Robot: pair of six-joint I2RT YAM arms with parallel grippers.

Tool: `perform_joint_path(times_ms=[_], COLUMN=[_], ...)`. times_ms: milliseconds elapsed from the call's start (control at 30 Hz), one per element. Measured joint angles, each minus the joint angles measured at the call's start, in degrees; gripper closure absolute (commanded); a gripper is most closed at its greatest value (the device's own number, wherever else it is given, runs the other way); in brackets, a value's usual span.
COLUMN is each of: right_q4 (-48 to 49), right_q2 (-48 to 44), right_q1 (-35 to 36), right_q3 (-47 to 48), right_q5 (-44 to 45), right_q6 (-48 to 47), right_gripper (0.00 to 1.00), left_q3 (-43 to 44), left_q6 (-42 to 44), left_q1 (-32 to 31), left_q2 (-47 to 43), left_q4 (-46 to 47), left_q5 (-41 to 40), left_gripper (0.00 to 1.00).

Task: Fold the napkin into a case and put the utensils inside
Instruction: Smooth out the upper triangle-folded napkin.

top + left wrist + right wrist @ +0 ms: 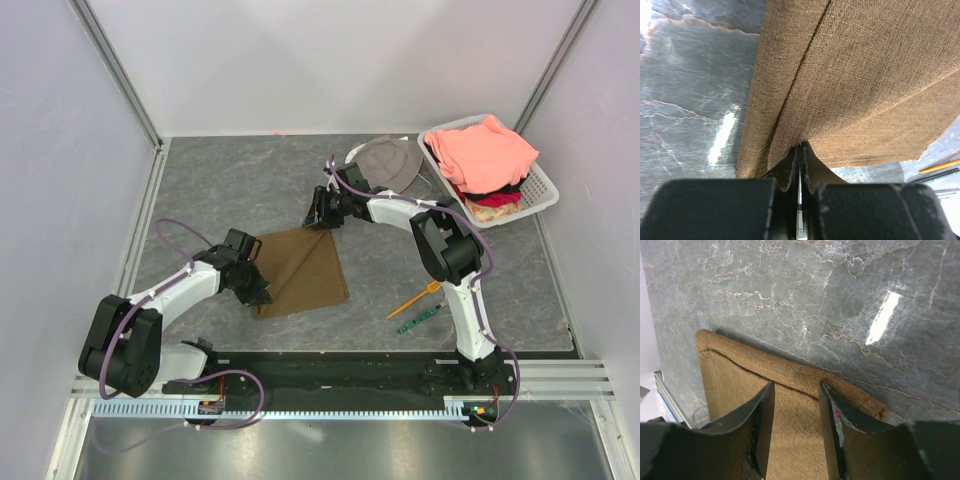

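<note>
The brown napkin (305,265) lies on the grey table, its left part folded over in a second layer (865,75). My left gripper (258,295) is shut on the napkin's near left edge, and the cloth comes out right at its closed tips (801,150). At the napkin's far corner (790,375) my right gripper (318,218) stands open, both fingers over the cloth (796,385), gripping nothing. The orange fork (413,300) and the green patterned utensil (420,320) lie on the table to the right of the napkin, also visible in the left wrist view (939,166).
A grey bucket hat (385,165) lies at the back, just behind the right arm's wrist. A white basket (545,195) with salmon-pink clothes (485,150) stands at the back right. White walls close in the table on three sides.
</note>
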Motion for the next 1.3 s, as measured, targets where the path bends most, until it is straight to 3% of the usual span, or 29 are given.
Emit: perform_joint_path(times_ms=[233,333,367,467,633,767,967,1300], right_q4=[-1.7,-2.7,-2.9,-3.3,-2.8,-1.4,-0.5,0.8], right_q2=[-0.3,-1.9,-2.6,-7.1,-15.7,-20.0,-20.5,-23.0], right_q1=[0.0,0.0,0.0,0.0,0.4,1.1,2.5,3.0], right_q3=[3.9,3.8,3.7,-0.2,-9.2,-16.7,-24.5,-29.7], right_q5=[0.0,0.2,0.3,0.5,0.9,0.8,0.6,0.7], right_q6=[-1.9,-2.2,-2.2,-2.2,-1.7,-1.5,-1.5,-1.6], right_gripper=[0.42,0.37,0.37,0.35,0.37,0.43,0.46,0.46], left_q3=[0.2,0.9,1.5,3.9,13.2,23.2,35.0,37.5], left_q6=[0.3,1.9,2.8,5.6,13.0,18.7,26.2,34.3], left_q1=[0.0,0.9,1.7,6.5,12.5,13.3,13.3,13.3], left_q2=[-3.0,-7.0,-7.8,-8.9,-0.9,9.8,21.9,25.7], left_q4=[-1.9,-2.7,-2.5,-0.6,1.5,2.5,0.4,-3.1], left_q5=[-1.3,-0.7,0.0,4.1,6.8,7.3,6.4,3.3], left_gripper=[0.94,0.80,0.70,0.55,0.59,0.67,0.68,0.71])
